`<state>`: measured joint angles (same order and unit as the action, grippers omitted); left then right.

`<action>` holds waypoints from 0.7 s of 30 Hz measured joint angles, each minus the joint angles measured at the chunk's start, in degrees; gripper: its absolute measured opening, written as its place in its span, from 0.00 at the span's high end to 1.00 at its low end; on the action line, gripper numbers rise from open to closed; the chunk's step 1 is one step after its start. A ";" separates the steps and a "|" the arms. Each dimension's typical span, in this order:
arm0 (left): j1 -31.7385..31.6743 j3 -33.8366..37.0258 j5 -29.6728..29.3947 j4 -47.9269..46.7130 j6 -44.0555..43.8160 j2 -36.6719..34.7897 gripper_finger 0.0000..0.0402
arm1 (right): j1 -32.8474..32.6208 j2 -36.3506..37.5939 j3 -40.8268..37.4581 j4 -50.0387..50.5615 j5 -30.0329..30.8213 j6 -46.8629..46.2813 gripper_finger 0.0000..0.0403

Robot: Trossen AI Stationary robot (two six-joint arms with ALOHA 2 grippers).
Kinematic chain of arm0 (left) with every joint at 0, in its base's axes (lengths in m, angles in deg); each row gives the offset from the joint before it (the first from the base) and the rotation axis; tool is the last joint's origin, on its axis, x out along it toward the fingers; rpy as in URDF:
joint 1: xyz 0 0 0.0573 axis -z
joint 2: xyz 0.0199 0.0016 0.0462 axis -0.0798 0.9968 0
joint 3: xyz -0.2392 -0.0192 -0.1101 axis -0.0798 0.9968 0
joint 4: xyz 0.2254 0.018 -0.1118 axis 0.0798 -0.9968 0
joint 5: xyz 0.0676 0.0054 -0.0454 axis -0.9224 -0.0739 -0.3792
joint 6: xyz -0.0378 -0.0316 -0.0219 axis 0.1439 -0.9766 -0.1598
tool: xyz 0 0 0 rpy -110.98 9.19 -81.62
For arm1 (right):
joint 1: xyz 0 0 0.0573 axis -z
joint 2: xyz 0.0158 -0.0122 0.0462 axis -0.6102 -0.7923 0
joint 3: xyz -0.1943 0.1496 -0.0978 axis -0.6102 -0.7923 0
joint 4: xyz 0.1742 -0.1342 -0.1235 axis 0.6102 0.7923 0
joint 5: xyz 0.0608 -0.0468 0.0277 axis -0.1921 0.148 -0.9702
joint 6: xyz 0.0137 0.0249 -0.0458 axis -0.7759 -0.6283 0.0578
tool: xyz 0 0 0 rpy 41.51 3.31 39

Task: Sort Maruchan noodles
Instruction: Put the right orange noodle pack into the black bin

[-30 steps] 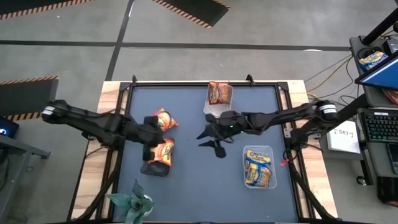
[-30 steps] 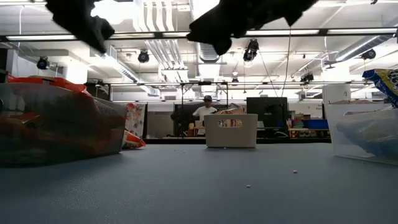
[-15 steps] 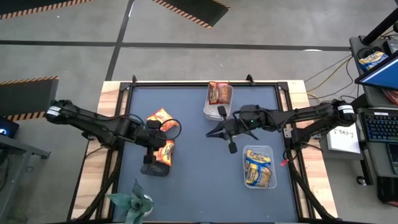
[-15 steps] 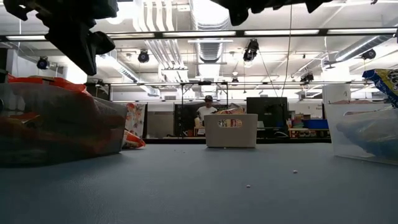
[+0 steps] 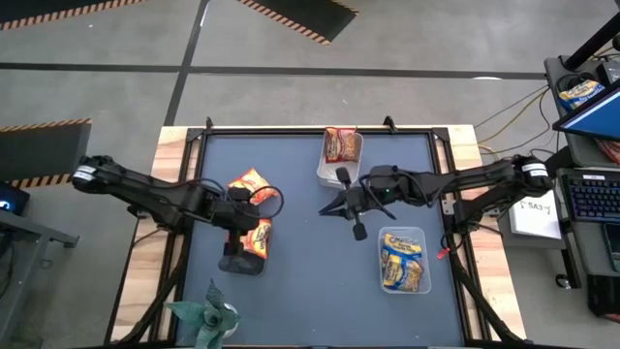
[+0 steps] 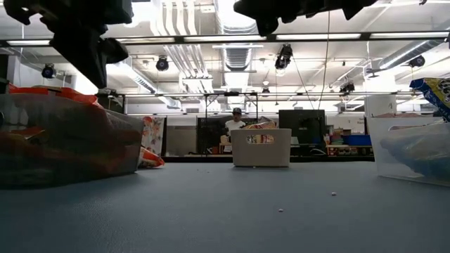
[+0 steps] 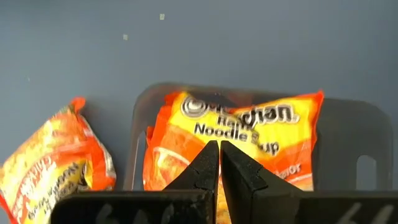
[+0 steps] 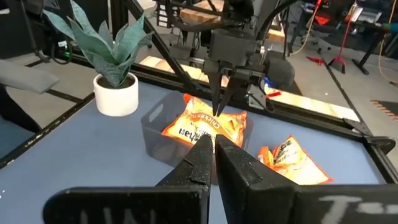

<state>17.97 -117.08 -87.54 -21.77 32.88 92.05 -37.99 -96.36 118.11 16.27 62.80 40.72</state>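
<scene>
Left gripper [image 7: 219, 163] — fingers pressed together, holding nothing — hangs over the orange packet [image 7: 249, 140] in a tub [image 7: 357, 146]; right gripper [image 8: 213, 151], likewise pinched together, hovers mid-table.

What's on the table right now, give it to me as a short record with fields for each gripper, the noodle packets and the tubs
left gripper: shut, empty, above the near-left tub
right gripper: shut, empty, over mid-table
orange packet in near-left tub: lying flat, label up
loose orange packet: on the dark grey cloth beside that tub
far tub: holds an orange-red packet
near-right tub: holds blue-and-yellow packets
potted plant: near-left table edge
</scene>
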 joint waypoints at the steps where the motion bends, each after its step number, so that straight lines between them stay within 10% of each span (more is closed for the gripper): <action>1: 0.00 0.00 0.00 -0.64 -0.49 0.26 1.00 | 0.00 -0.19 0.00 0.06 0.00 -0.25 0.98; 21: 0.07 1.78 3.80 -2.19 -3.84 7.65 1.00 | 0.02 -2.02 0.00 0.04 0.00 -1.80 0.98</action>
<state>18.03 -115.29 -83.74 -23.96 29.04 99.69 -37.96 -98.37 118.11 16.31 62.80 38.92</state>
